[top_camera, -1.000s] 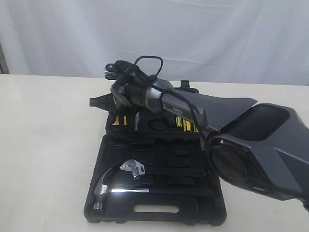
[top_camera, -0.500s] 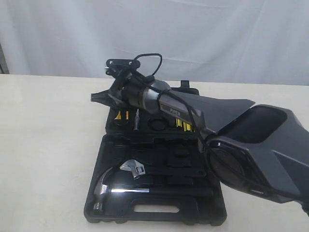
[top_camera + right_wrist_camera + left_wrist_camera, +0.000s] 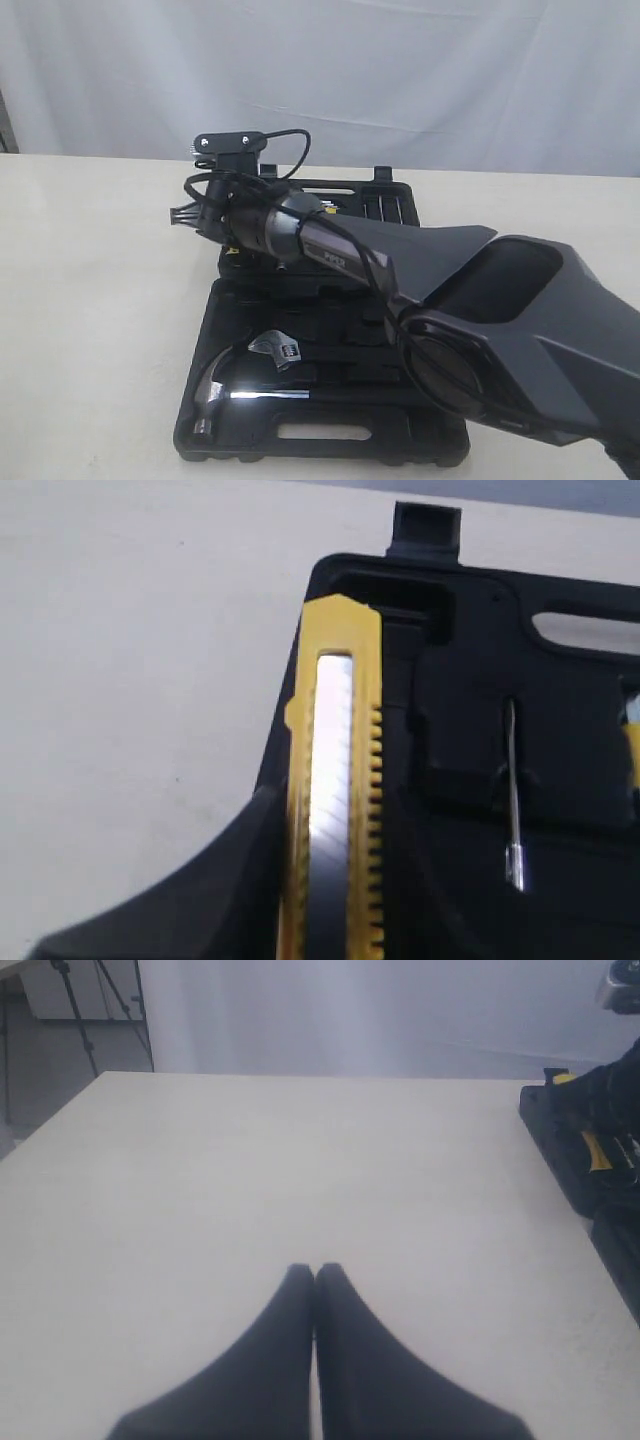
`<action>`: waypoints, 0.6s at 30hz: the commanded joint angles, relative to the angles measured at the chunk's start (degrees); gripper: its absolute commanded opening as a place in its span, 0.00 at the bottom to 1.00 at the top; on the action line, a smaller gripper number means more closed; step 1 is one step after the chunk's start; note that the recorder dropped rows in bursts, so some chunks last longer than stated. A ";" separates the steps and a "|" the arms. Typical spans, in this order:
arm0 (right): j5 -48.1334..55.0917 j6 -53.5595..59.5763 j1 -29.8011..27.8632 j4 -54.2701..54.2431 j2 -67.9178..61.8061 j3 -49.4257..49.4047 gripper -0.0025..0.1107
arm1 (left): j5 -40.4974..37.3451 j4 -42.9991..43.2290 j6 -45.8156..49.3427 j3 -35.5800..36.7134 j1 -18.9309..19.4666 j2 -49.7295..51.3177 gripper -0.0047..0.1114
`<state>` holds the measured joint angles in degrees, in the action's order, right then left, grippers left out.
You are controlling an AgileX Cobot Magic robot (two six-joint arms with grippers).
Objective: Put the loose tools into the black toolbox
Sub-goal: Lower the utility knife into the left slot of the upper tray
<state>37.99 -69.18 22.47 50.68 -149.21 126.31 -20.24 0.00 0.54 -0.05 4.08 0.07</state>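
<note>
— Where is the yellow-black utility knife (image 3: 335, 780)?
— It is clamped in the right gripper (image 3: 186, 213), above the far left corner of the black toolbox (image 3: 440, 440). The left gripper (image 3: 315, 1275) is pressed together over the table (image 3: 250, 1160).
— How will it handle?
— Probably light, stiff and a little slippery, so the flat sides are the best hold. Its long axis follows the gripper, with the free end toward the latch (image 3: 428, 525).

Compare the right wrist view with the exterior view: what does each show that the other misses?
Only the right wrist view: the yellow utility knife held in the right gripper, over a corner of the toolbox. Only the exterior view: the steel hammer and adjustable wrench lying in the toolbox's front half, plus the whole right arm. Both: the open black toolbox and the pale table.
</note>
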 commanded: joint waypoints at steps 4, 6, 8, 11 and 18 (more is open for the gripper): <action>-0.05 -3.37 -0.30 1.55 -2.25 0.28 0.02 | 0.62 0.00 -0.12 0.05 -0.15 -0.07 0.04; 1.38 -3.24 -0.30 2.18 -2.47 0.28 0.02 | 0.62 0.00 -0.12 0.05 -0.15 -0.07 0.04; 2.50 -2.63 -0.30 2.19 -2.47 0.28 0.02 | 0.62 0.00 -0.12 0.05 -0.28 -0.07 0.04; 3.23 -2.63 -0.30 2.70 -2.35 0.28 0.02 | 0.62 0.00 -0.12 0.05 -0.77 -0.07 0.04; 2.03 -3.82 -0.30 3.26 -2.47 0.28 0.02 | 0.62 0.00 -0.12 0.05 -0.77 -0.07 0.04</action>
<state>40.27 -72.30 22.47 53.53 -151.47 126.41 -20.24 0.00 0.54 -0.05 3.57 0.07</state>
